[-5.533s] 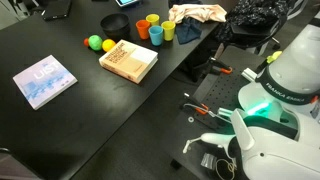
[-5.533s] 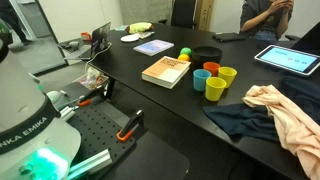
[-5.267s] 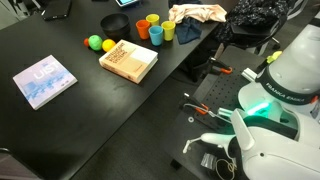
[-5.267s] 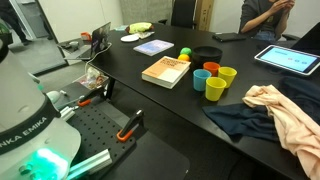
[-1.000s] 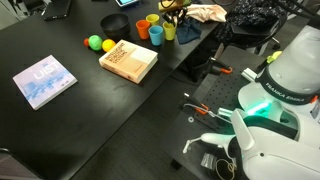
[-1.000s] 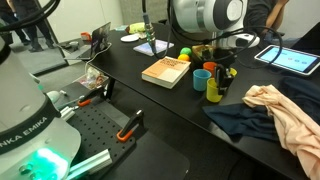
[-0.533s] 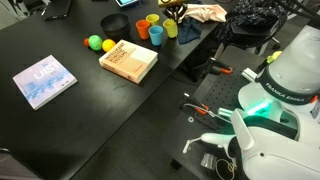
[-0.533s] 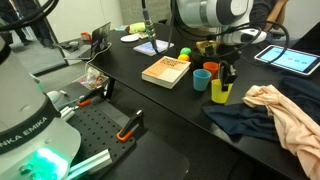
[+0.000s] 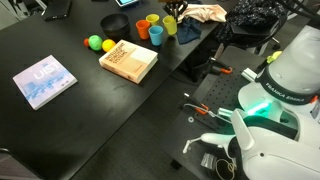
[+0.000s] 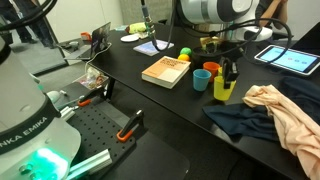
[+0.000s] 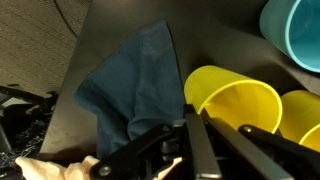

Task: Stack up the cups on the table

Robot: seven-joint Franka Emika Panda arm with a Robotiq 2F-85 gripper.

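Observation:
Several small cups stand close together on the black table (image 10: 130, 75). In an exterior view I see the orange cup (image 10: 200, 78), the blue cup (image 10: 211, 68) and the yellow-green cup (image 10: 221, 90). My gripper (image 10: 229, 76) reaches down from above and is shut on the yellow-green cup's rim. In the wrist view the fingers pinch the near wall of that cup (image 11: 240, 105), with the gripper (image 11: 193, 122) at its edge. Another yellow cup (image 11: 302, 118) and the blue cup (image 11: 295, 35) sit beside it. The cluster and gripper (image 9: 172, 14) also show small at the table's far end.
A brown book (image 10: 166, 71) lies beside the cups, with three small balls (image 9: 100, 44) and a black bowl (image 10: 207, 53) beyond it. Dark blue cloth (image 11: 135, 80) and peach cloth (image 10: 280, 108) lie right by the cups. A blue booklet (image 9: 44, 80) lies further along.
The arm came in over the cups. In the last second the jaws closed on the yellow-green cup's rim, and the cup shifted slightly toward the cloth.

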